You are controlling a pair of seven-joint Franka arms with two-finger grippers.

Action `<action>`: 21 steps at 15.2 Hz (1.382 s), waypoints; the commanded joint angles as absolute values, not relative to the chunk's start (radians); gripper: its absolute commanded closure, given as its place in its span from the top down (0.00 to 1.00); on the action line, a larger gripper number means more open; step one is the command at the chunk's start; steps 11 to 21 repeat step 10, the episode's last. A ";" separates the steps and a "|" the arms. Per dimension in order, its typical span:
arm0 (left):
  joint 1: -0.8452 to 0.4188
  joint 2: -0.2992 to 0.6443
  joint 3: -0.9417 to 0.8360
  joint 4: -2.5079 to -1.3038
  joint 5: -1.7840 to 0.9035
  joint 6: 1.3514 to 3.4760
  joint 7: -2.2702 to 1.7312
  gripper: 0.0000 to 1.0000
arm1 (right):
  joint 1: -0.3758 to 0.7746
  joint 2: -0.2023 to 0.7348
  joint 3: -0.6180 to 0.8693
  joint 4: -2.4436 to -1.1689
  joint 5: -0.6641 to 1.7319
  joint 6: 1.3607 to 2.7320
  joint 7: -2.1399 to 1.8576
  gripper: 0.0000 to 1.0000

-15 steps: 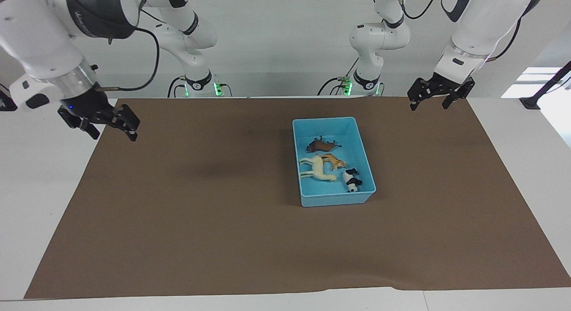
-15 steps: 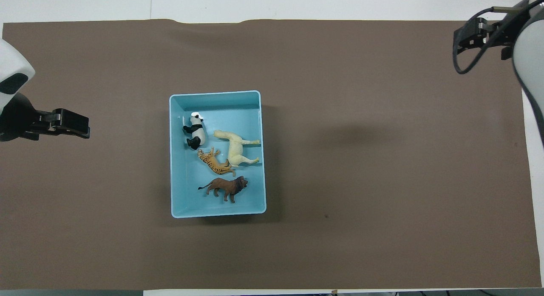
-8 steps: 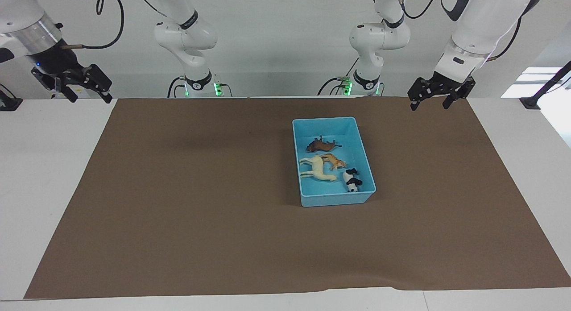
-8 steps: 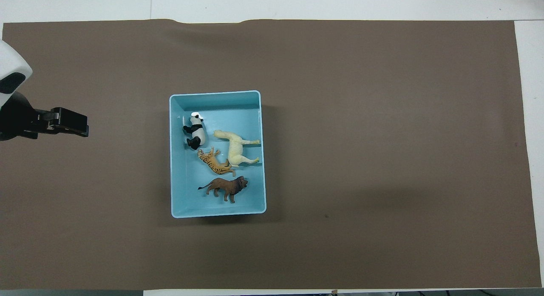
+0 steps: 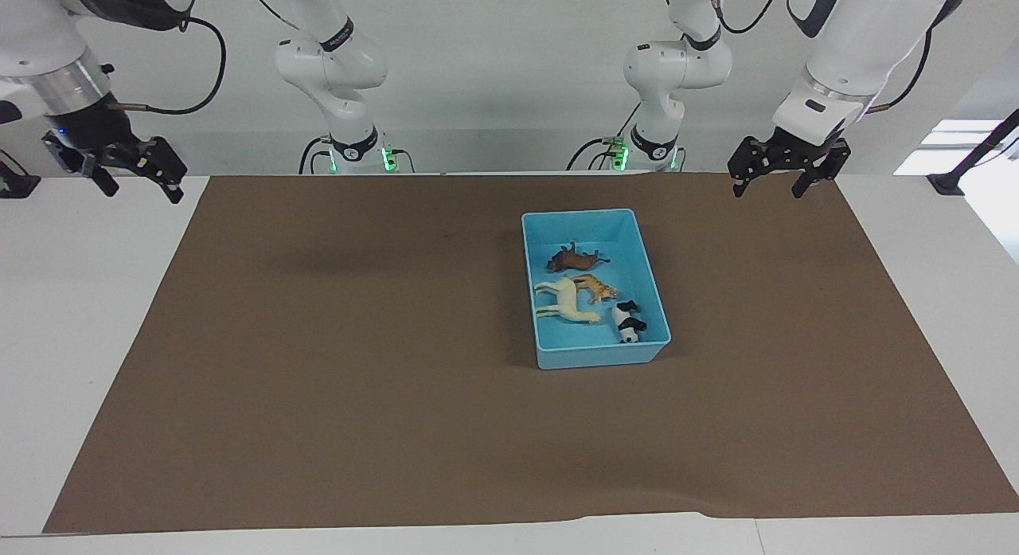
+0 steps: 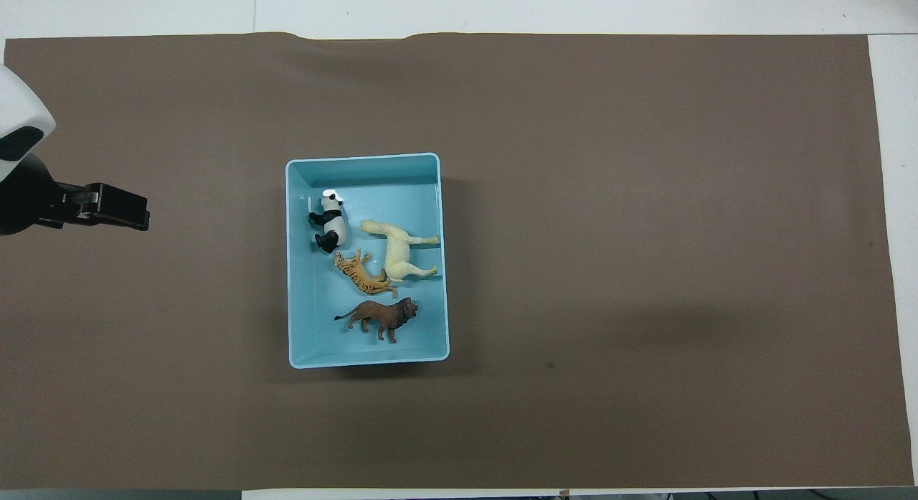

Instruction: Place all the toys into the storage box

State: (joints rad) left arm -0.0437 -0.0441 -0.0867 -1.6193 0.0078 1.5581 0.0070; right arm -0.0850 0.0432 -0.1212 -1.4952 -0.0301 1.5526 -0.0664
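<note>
The light blue storage box (image 5: 593,356) stands on the brown mat, also in the overhead view (image 6: 362,158). All the toys lie in it: the dark brown one (image 5: 575,259) (image 6: 380,315), the orange tiger (image 5: 597,287) (image 6: 362,274), the cream llama-like one (image 5: 567,300) (image 6: 398,250) and the panda (image 5: 629,322) (image 6: 328,222). My left gripper (image 5: 767,185) (image 6: 140,218) is open and empty, raised over the mat's edge at the left arm's end. My right gripper (image 5: 142,190) is open and empty, raised over the white table at the right arm's end, out of the overhead view.
The brown mat (image 5: 358,340) covers most of the white table (image 5: 80,300). The two arm bases (image 5: 354,153) stand along the table's edge at the robots' end.
My right gripper has drawn back from over the mat's corner to over the white table, leaving the overhead view. The left gripper and the toys have stayed put.
</note>
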 commanded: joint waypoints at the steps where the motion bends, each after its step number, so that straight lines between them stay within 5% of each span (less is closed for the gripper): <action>1: -0.035 -0.071 -0.089 -1.655 0.014 1.588 0.020 1.00 | -0.144 0.037 -0.045 -1.502 0.021 1.565 -0.015 1.00; 21: -0.032 -0.069 -0.089 -1.643 0.009 1.569 0.018 1.00 | -0.133 0.035 -0.043 -1.500 0.014 1.552 -0.009 1.00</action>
